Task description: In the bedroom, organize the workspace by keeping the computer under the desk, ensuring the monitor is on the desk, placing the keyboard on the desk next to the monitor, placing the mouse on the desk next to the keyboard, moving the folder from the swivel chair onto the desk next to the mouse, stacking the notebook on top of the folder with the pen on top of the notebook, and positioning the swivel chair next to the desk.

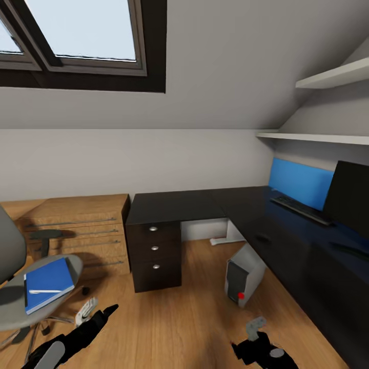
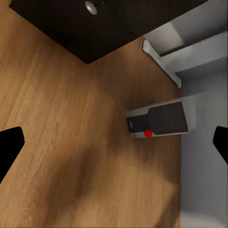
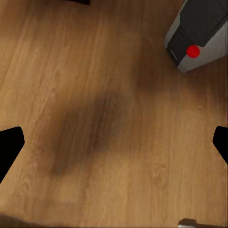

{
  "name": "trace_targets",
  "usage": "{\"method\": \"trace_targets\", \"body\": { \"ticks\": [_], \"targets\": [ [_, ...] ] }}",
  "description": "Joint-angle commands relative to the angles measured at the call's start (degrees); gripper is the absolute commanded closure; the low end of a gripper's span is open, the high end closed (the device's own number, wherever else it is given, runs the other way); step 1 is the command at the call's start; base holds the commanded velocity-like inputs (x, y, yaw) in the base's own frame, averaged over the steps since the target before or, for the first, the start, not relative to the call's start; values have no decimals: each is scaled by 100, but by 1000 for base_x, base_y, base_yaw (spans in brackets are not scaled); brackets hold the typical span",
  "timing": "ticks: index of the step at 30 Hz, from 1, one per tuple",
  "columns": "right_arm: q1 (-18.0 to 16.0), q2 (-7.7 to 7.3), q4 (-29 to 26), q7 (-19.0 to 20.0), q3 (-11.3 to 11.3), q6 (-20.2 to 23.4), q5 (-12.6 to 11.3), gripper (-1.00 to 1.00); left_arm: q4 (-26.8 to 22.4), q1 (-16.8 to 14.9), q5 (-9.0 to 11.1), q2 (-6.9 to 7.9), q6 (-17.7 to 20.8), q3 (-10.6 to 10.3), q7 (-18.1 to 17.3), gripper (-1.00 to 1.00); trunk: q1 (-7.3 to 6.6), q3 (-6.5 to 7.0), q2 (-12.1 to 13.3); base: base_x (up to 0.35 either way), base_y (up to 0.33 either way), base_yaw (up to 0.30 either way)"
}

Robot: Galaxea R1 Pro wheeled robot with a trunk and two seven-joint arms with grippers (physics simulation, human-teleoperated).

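Observation:
The grey swivel chair (image 1: 13, 302) stands at the left with the blue folder (image 1: 47, 279) flat on its seat. A thin pale strip crosses the folder; it is the pen. The black desk (image 1: 205, 205) runs along the right wall and carries the keyboard (image 1: 301, 209), the monitor (image 1: 351, 197) and a small dark mouse (image 1: 262, 237). The computer (image 1: 245, 279) (image 2: 159, 121) (image 3: 199, 38) stands upright on the floor by the desk's edge. My left gripper (image 1: 97, 312) (image 2: 114, 145) and right gripper (image 1: 256, 325) (image 3: 114, 145) hang open over the floor, holding nothing. The notebook is out of view.
A dark drawer unit (image 1: 155, 251) sits under the desk's left end, next to a wooden dresser (image 1: 82, 225). White shelves (image 1: 318, 137) hang above the desk and a blue back panel (image 1: 300, 185) stands behind the keyboard. Wood floor (image 1: 179, 323) lies between chair and desk.

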Motion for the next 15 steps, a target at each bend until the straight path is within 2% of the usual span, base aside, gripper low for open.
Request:
{"method": "trace_targets", "body": {
  "ticks": [1,2,3,4,6,7,8,9,11,13,15],
  "targets": [
    [229,-233,336,-25,22,-714,-63,-100,-295,13,31,-23,44,-118,-12,-100,3,-6,-3,306,204,0],
    [295,-305,574,-29,21,-1103,-66,-100,-463,17,28,-53,68,-250,0,-100,3,-6,-3,306,197,0],
    [318,-329,694,-35,21,-1265,-70,-100,-568,19,27,-71,95,-332,10,-100,3,-6,-3,306,190,0],
    [363,-374,1061,-46,21,-1607,-78,-100,-1004,5,23,-113,279,-598,76,-100,3,-6,-3,306,175,0],
    [380,-391,1309,-50,21,-1750,-81,-100,-1364,-15,23,-141,468,-730,205,-100,3,-6,-3,306,171,0],
    [389,-398,1545,-53,20,-1842,-87,-100,-1731,-49,21,-205,678,-815,414,-100,3,-6,-3,306,166,-8],
    [392,-400,1660,-50,19,-1880,-92,-100,-1898,-76,19,-251,789,-844,547,-100,3,-6,-3,306,165,-31],
    [402,-397,2126,-9,12,-2008,-91,-100,-2465,-472,18,-582,1391,-941,1556,-100,3,-6,-3,149,90,-216],
    [403,-398,2196,-1,8,-2024,-99,-100,-2584,-596,20,-690,1543,-955,1813,-100,3,-6,-3,107,65,-230],
    [405,-404,2343,3,0,-2043,-121,-100,-2893,-843,39,-930,1982,-962,2334,-100,-41,30,77,34,21,-160],
    [405,-396,2487,5,-2,-2053,-132,-100,-2912,-1114,48,-1008,2069,-965,2444,-100,-85,65,157,10,6,-54]
  ]
}}
